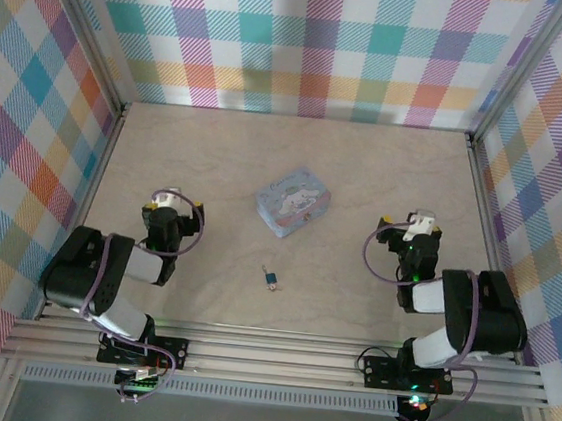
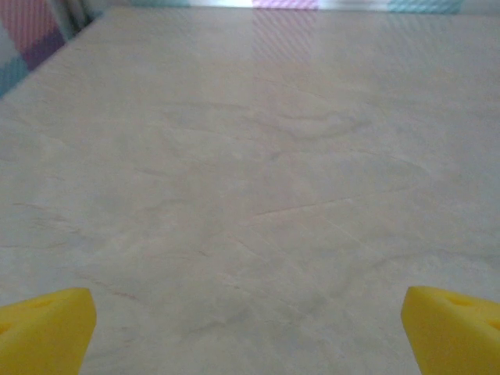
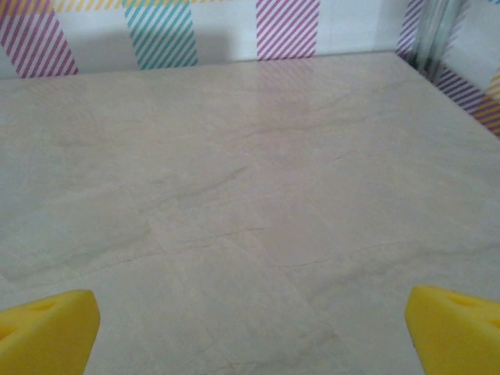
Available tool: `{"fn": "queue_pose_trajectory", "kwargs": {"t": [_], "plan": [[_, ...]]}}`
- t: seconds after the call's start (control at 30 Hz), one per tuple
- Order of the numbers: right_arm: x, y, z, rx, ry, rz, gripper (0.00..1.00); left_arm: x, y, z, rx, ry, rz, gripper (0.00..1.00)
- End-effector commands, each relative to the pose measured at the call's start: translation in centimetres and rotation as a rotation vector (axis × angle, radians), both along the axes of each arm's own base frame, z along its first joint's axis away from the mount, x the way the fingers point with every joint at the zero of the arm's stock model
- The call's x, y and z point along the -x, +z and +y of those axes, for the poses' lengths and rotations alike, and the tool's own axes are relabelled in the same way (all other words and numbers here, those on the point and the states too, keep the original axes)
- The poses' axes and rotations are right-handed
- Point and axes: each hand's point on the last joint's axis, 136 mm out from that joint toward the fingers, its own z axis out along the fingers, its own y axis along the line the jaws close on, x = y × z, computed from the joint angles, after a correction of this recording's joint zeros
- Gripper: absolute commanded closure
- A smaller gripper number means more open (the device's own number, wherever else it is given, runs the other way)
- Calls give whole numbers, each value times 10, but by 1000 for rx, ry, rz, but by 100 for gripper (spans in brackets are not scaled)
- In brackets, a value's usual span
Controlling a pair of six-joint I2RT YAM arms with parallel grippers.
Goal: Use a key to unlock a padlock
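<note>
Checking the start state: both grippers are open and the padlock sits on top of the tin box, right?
No. The top view shows the padlock on the table, apart from the tin box, nearer the arms. The left gripper and right gripper are open.

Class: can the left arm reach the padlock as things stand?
Probably yes: the padlock lies in the open, apart from the tin box, with nothing between it and the open left tool.
</note>
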Motion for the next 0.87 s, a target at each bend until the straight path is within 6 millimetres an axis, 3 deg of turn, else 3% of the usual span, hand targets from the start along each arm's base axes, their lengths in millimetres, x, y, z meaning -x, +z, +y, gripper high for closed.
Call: {"fn": "queue_pose_trajectory", "kwargs": {"t": [0.0,0.1,0.83], "plan": [[-13,15,1,-10,17,-28,0,-25,11,-12,15,-81,11,0],[-32,5,-7,-26,-29,88,0,-26,8,-4,42,-54,30,0],[-31,7,-3,-20,6,67,0,-26,9,-3,43,-55,27,0]]}}
